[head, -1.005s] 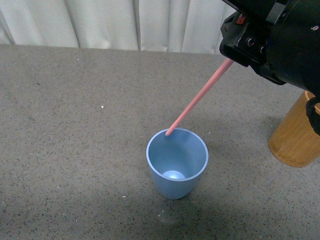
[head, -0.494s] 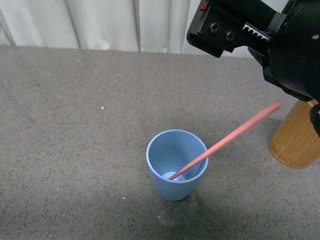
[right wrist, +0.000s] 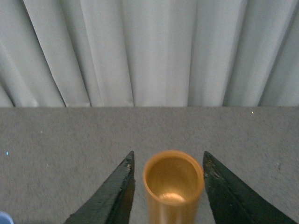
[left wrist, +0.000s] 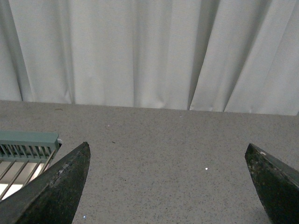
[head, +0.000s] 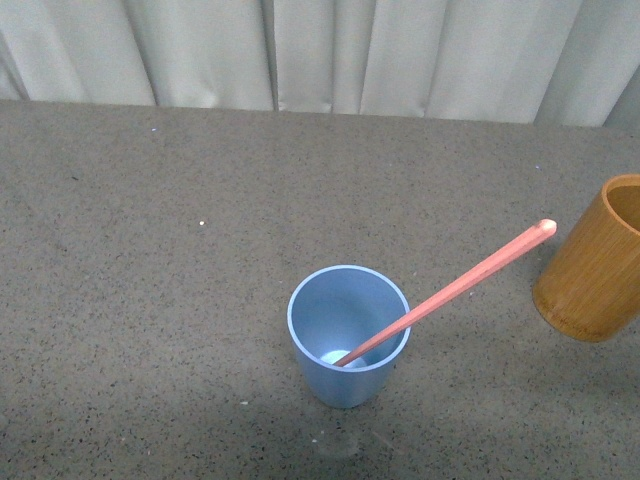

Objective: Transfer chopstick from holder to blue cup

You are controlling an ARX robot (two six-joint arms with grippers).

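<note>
- Salmon-pink, the chopstick (head: 447, 291) stands tilted in the cup (head: 348, 335): its narrow tip rests on the cup's floor, its shaft leans on the rim on the side toward the holder, and its thick rounded end sticks out high, pointing at the holder (head: 592, 262).
- The cup is light blue and upright on the grey speckled table (head: 150, 300), in the near middle of the front view.
- The holder, orange-brown wood, stands upright to the right of the cup, apart from it and partly cut by the picture's edge; the chopstick's thick end hangs close to its wall, and I cannot tell whether the two touch.
- Neither arm shows in the front view.
- The right gripper (right wrist: 168, 186) is spread apart and empty; in its wrist view the holder (right wrist: 173, 185) sits between the two dark fingers (right wrist: 114, 196), its inside showing no sticks. A sliver of the cup (right wrist: 3, 218) shows at that picture's corner.
- The left gripper (left wrist: 168, 186) is released wide and holds nothing, with bare table (left wrist: 163, 154) between its fingers and a green slatted rack (left wrist: 23, 151) beside one of them.
- Pale curtains (head: 320, 50) hang behind the table.
</note>
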